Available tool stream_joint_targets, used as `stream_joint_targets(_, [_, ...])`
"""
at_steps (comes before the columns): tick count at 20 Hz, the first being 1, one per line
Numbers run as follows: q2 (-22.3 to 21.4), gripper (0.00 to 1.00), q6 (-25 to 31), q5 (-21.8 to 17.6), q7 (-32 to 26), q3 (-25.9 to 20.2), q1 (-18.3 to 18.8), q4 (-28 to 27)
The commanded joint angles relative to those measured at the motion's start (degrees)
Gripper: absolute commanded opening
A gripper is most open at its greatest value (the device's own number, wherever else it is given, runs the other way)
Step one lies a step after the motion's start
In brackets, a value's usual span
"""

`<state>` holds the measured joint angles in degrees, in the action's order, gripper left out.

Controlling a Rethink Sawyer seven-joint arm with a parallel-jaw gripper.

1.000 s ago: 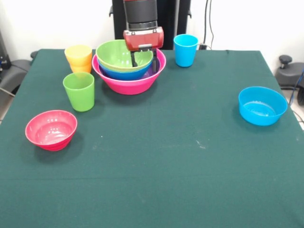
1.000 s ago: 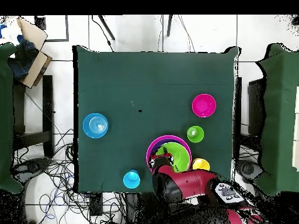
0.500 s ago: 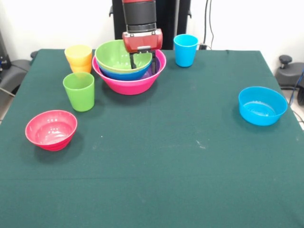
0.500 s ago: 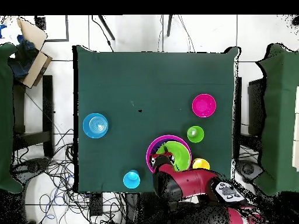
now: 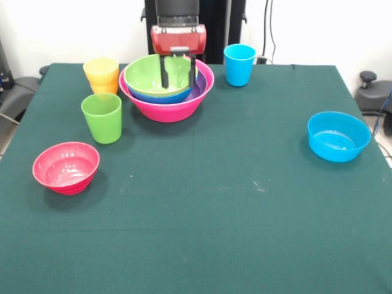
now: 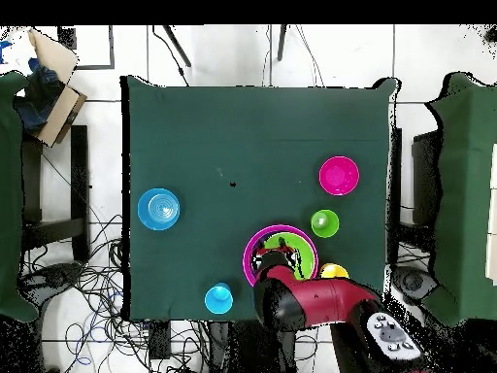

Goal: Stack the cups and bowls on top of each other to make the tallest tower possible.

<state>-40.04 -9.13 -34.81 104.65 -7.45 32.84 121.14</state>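
Tool (image 5: pixel 178 72) hangs with fingers spread and empty above the light green bowl (image 5: pixel 150 75), the top of a nest in the large pink bowl (image 5: pixel 165 108). Green cup (image 5: pixel 102 117), blue cup (image 5: pixel 239 64), stacked yellow cup (image 5: pixel 101 71), red-pink bowl (image 5: pixel 65 166) and light blue bowl (image 5: pixel 337 136) remain unstacked on the bench (image 5: pixel 245 214); the tower is well along.

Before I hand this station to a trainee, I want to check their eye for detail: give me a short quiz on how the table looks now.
1. True or false: the green cup stands inside the red-pink bowl.
2. Which bowl is uppermost in the tower? A) light green bowl B) light blue bowl C) red-pink bowl
3. Fill in: the claw hangs open over the ____ bowl.

Key
1. False: the cup stands on the cloth, apart from that bowl.
2. A, the light green bowl.
3. Light green.
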Motion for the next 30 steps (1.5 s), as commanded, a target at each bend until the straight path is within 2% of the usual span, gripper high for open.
stream_joint_targets(1, [-15.54, 1.00, 18.78, 7.62, 1.11, -12.98, 3.62, 4.65])
stream_joint_targets(6, [-20.66, 1.00, 26.50, 12.57, -3.07, -17.20, 5.74, 4.29])
stream_joint_targets(10, [-21.65, 1.00, 33.78, 15.33, -4.84, -17.50, 4.53, -0.05])
stream_joint_targets(15, [-18.27, 1.00, 40.10, 14.94, -3.72, -15.99, 0.94, -8.80])
stream_joint_targets(22, [-13.51, 1.00, 45.01, 12.70, -2.85, -14.75, -2.71, -18.70])
stream_joint_targets(25, [-12.25, 1.00, 48.80, 12.26, -0.96, -13.36, -5.80, -23.50])
stream_joint_targets(30, [-12.28, 1.00, 49.76, 12.33, 3.58, -10.96, -10.58, -25.20])
